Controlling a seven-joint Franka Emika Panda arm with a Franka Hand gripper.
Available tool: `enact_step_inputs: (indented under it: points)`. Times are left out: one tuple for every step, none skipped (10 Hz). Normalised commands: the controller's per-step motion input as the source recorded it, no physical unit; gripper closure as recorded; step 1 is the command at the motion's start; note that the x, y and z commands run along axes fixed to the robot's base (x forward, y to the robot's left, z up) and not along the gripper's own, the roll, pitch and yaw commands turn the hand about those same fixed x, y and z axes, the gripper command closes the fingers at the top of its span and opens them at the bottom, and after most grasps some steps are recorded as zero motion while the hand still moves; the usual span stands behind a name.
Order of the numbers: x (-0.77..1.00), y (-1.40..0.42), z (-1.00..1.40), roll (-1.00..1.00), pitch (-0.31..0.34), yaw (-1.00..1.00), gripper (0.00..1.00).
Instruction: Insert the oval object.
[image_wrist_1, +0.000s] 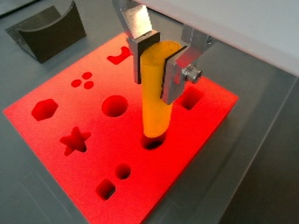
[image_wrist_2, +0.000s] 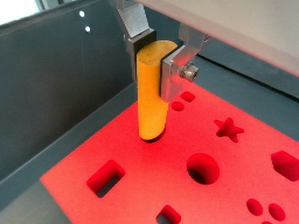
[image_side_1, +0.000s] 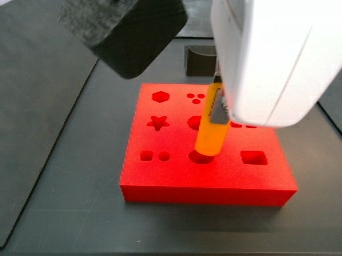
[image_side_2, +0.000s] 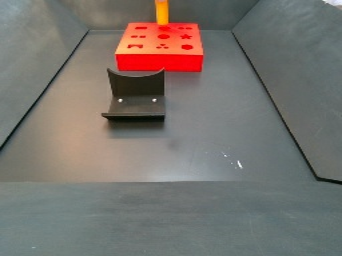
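My gripper (image_wrist_1: 159, 70) is shut on the oval object (image_wrist_1: 156, 92), a long orange-yellow peg held upright between the silver fingers (image_wrist_2: 176, 70). It also shows in a wrist view (image_wrist_2: 152, 96). Its lower end is just above the red block (image_wrist_1: 70, 166) at a small hole between the round hole (image_wrist_1: 114, 106) and the block's edge. In a side view the peg (image_side_1: 209, 135) is held just above the block (image_side_1: 201, 185) under the white arm. In a side view only the peg (image_side_2: 162, 12) shows above the block (image_side_2: 160, 55).
The red block has star (image_wrist_1: 73, 139), hexagon (image_wrist_1: 45, 108) and rectangular (image_wrist_2: 105, 178) holes. The dark grey notched holder (image_side_2: 134, 95) stands on the floor beside the block, also in a wrist view (image_wrist_1: 47, 35). Dark bin walls (image_side_2: 40, 90) ring the floor.
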Motion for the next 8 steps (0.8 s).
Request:
enact_step_inputs:
  points:
    - [-0.08, 0.0, -0.07, 0.0, -0.079, 0.0, 1.0]
    - [-0.05, 0.0, -0.1, 0.0, -0.081, 0.0, 1.0]
    - [-0.08, 0.0, -0.16, 0.0, -0.097, 0.0, 1.0]
    - [0.0, 0.0, -0.19, 0.0, -0.084, 0.01, 1.0]
    - [-0.11, 0.0, -0.17, -0.02, -0.107, 0.0, 1.0]
    - [0.0, -0.04, -0.12, 0.0, -0.077, 0.05, 1.0]
    - [0.02, -0.05, -0.14, 0.0, -0.06, 0.07, 1.0]
    - [0.0, -0.02, -0.17, 0.0, -0.05, 0.06, 1.0]
